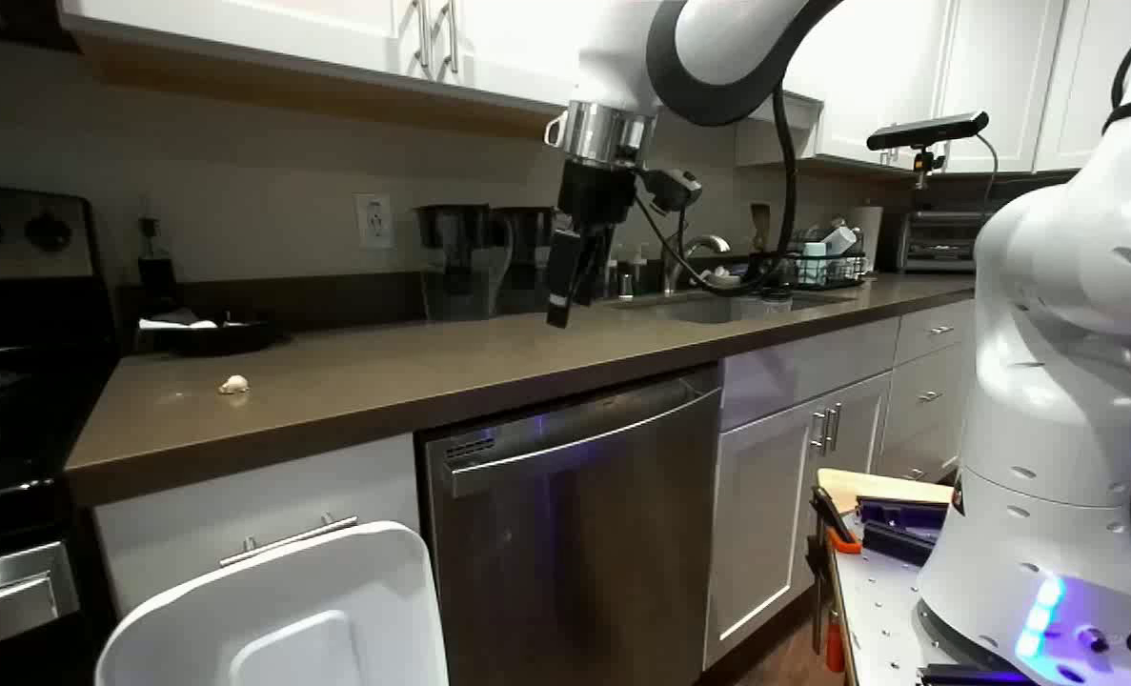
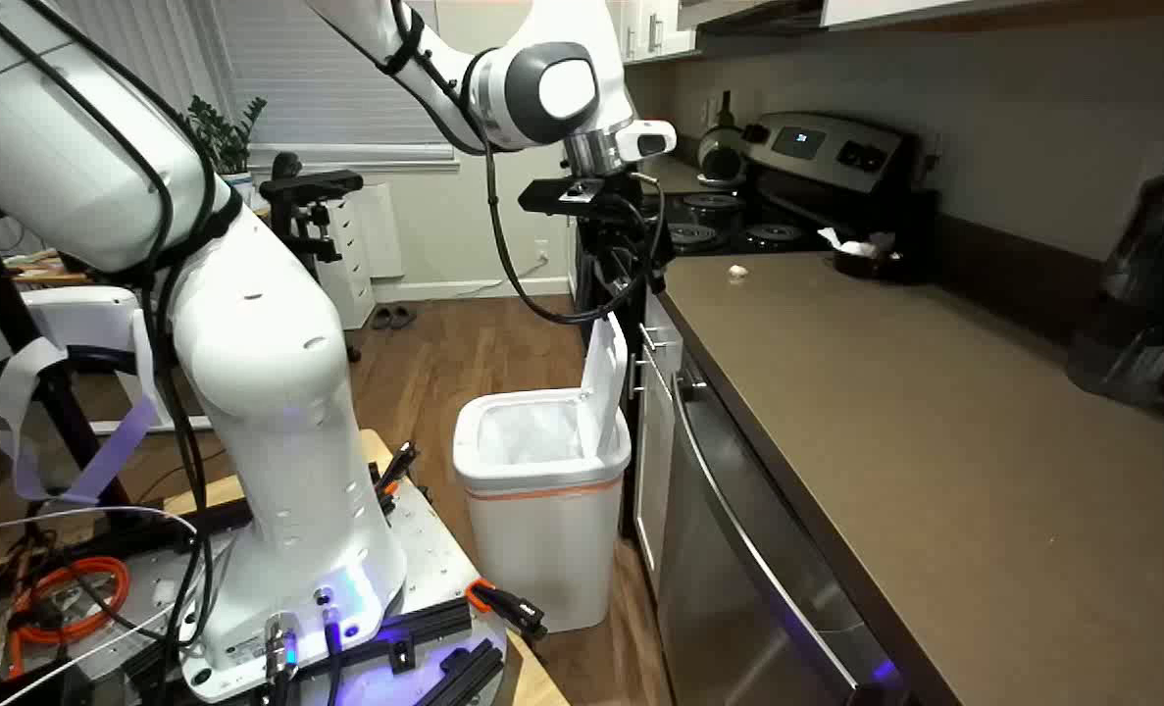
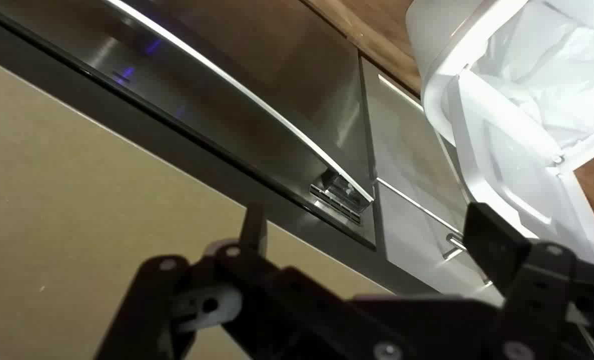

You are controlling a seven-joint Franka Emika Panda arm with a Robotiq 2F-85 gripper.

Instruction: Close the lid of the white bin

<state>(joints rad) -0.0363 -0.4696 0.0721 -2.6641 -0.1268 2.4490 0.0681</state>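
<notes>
White, glossy plastic forms the rounded waste bin (image 2: 542,559), which stands on a brown wood floor (image 2: 444,358) beside a run of white cabinet fronts (image 2: 654,461). Its lid (image 2: 602,382), a smooth white panel with rounded corners and a raised rounded-rectangle outline, stands nearly upright along the bin's cabinet side, so the top is uncovered. Translucent white lining (image 3: 569,85) shows inside.

My black two-fingered gripper (image 3: 371,220) hangs in the air from my white arm (image 2: 258,353), fingertips pointing down. The wrist view, looking past it, shows the fingers spread wide: one against the tan-brown countertop (image 3: 76,210) below, the other in front of a white drawer front (image 3: 412,240) with a metal bar handle (image 3: 455,244).

In an exterior view, a brushed-steel dishwasher (image 1: 575,553) sits under the countertop; the lid rises to its left from there, lower than my gripper and well apart from it. On the countertop lie a small pale lump (image 1: 234,385) and, near the beige wall (image 1: 289,229), a dark shallow dish (image 1: 227,340) holding something white. Farther along stand two dark-topped pitchers (image 1: 455,252).
</notes>
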